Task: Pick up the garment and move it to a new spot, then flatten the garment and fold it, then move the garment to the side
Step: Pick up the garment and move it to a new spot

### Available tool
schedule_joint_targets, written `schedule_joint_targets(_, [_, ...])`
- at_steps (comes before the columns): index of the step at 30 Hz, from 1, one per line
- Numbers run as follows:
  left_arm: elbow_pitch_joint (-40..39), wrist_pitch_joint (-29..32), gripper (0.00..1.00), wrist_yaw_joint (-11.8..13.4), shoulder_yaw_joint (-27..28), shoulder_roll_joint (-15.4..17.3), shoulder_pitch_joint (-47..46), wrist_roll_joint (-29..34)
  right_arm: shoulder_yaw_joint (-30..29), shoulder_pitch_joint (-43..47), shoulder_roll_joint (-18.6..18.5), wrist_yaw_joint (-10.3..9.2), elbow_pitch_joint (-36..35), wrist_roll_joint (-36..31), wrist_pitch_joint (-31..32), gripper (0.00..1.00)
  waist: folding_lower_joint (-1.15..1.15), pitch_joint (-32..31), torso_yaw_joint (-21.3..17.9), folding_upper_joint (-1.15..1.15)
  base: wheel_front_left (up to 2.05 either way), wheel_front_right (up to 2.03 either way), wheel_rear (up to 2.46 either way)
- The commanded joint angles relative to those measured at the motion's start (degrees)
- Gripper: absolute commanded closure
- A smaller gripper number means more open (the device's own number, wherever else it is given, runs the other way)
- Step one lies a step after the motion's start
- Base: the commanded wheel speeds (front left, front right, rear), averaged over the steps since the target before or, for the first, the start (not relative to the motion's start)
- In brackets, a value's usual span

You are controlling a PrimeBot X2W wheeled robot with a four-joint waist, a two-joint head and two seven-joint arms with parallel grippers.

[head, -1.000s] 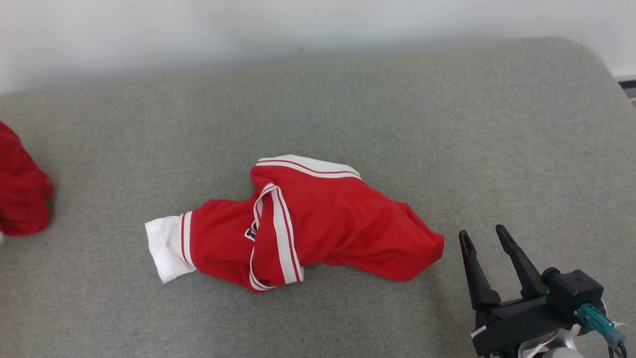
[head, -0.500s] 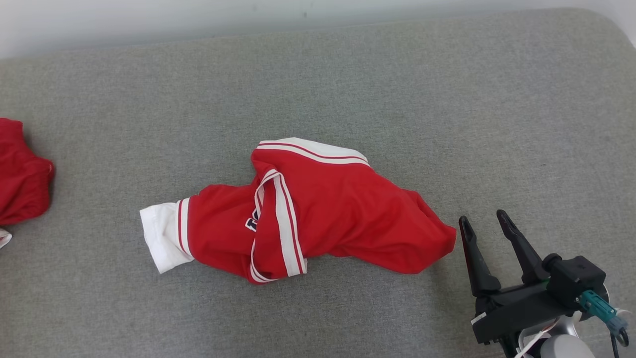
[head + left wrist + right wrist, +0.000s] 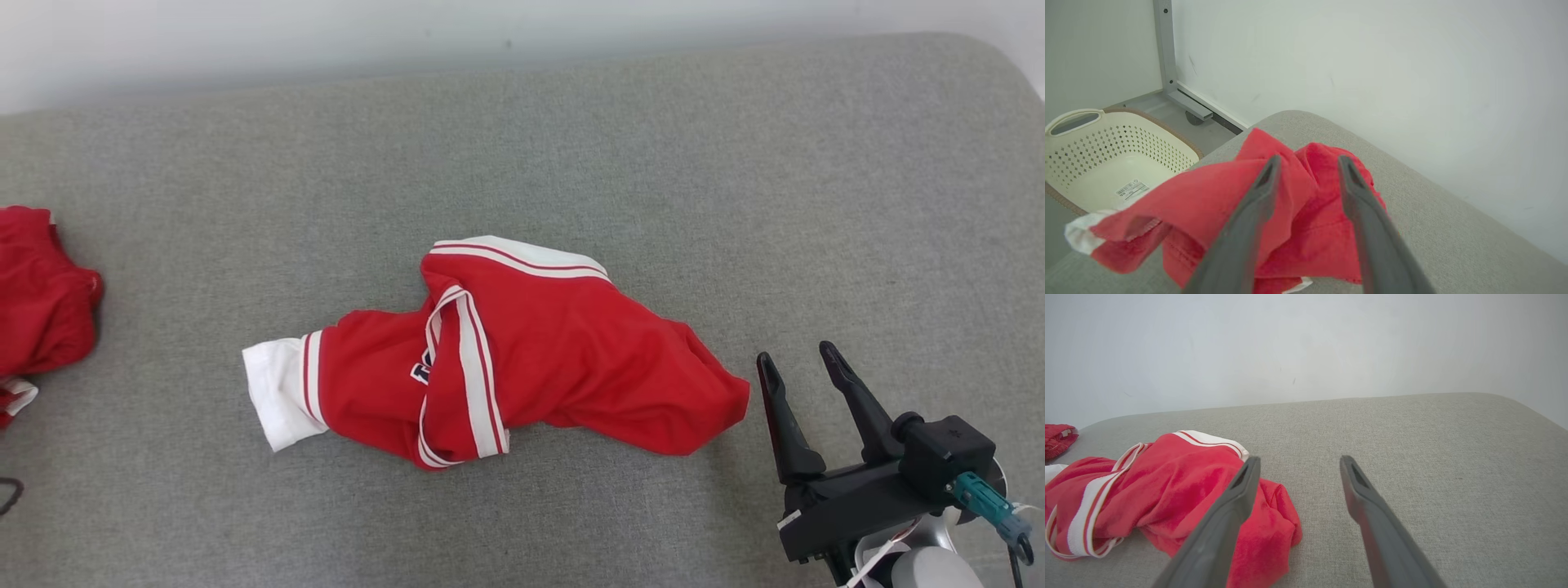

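Observation:
A crumpled red garment (image 3: 563, 367) with white striped trim and a white cuff lies in the middle of the grey cushion (image 3: 735, 204). In the right wrist view this garment (image 3: 1167, 490) lies left of the fingers. My right gripper (image 3: 796, 354) stands open just right of the garment's right end, with nothing between its fingers (image 3: 1299, 459). A second red garment (image 3: 41, 302) lies bunched at the cushion's left end. My left gripper (image 3: 1309, 158) hovers over that heap (image 3: 1306, 212) with its fingers apart and no cloth pinched between them.
A cream perforated laundry basket (image 3: 1126, 139) stands on the floor beyond the cushion's left end. A pale wall runs close behind the cushion. The second red heap (image 3: 1057, 437) shows at the far left of the right wrist view.
The head view has shifted a little. The red heap at the left edge has changed shape and sunk lower. The centre garment and the right gripper have kept their places.

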Motion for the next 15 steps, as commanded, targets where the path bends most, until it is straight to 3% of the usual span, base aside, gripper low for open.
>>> schedule_joint_targets(1, [-0.5,-0.6,0.0,-0.1,0.1,0.2,0.8,0.7,-0.2,-0.4,-0.1,-0.02,0.0,-0.5,-0.1,0.0,0.0,-0.8,0.6,-0.01,0.0,0.0,0.0])
schedule_joint_targets(7, [-9.6,-2.1,0.0,2.6,1.9,0.4,4.2,7.4,-0.3,0.6,-0.1,-0.02,0.4,-0.5,-0.1,0.0,0.0,-3.4,1.6,-0.01,0.0,0.0,0.0])
schedule_joint_targets(11, [-22.0,-2.0,0.0,6.2,4.9,-2.4,11.3,13.5,-0.7,1.2,-0.1,-0.02,0.2,-0.6,-0.2,0.0,0.0,-5.2,2.1,-0.01,0.0,0.0,0.0])
schedule_joint_targets(15, [-33.9,-2.0,0.0,8.2,5.2,-5.8,18.8,17.4,-1.1,1.3,-0.1,-0.02,-0.2,-0.9,0.1,0.0,0.0,-6.7,2.7,-0.01,0.0,0.0,0.0])
